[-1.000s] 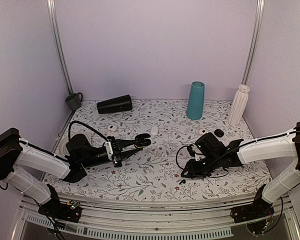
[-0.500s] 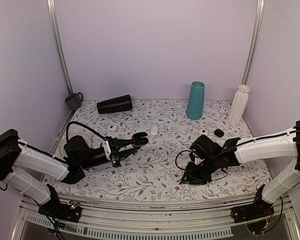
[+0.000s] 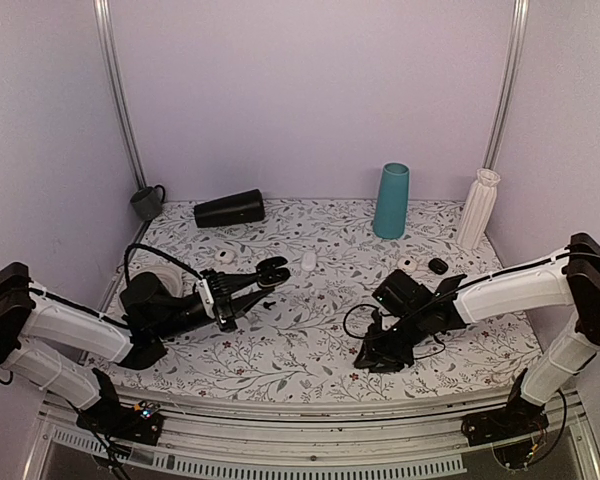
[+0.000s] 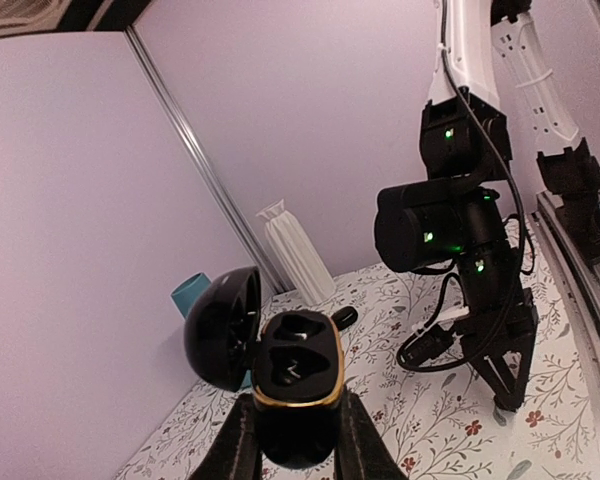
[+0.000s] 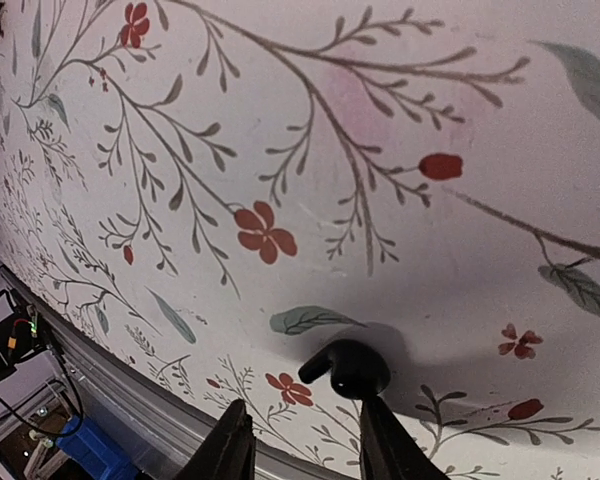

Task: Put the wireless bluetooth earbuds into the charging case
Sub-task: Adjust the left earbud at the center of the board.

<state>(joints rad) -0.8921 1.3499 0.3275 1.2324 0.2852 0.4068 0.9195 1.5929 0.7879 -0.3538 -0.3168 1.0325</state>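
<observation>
We were at the pick-up step here. The right gripper (image 5: 302,440) sat low over the table (image 5: 410,130), fingers partly spread with nothing in them. One black earbud (image 5: 345,368) lay flat just ahead of the tips, roughly in line with the gap. Next move, we reckoned, needed a small nudge forward so the fingers straddle it, then a gentle close, since something that tiny could easily skitter off.

The left gripper (image 4: 296,445) was clamped tight on the charging case (image 4: 296,375), held up off the table with its lid (image 4: 220,330) swung open, well apart from the earbud.

We could see the second earbud on the table from the top camera, but the case's wells were too dark to tell if they were empty. From the top camera, the earbud by the right fingers didn't show at all.
</observation>
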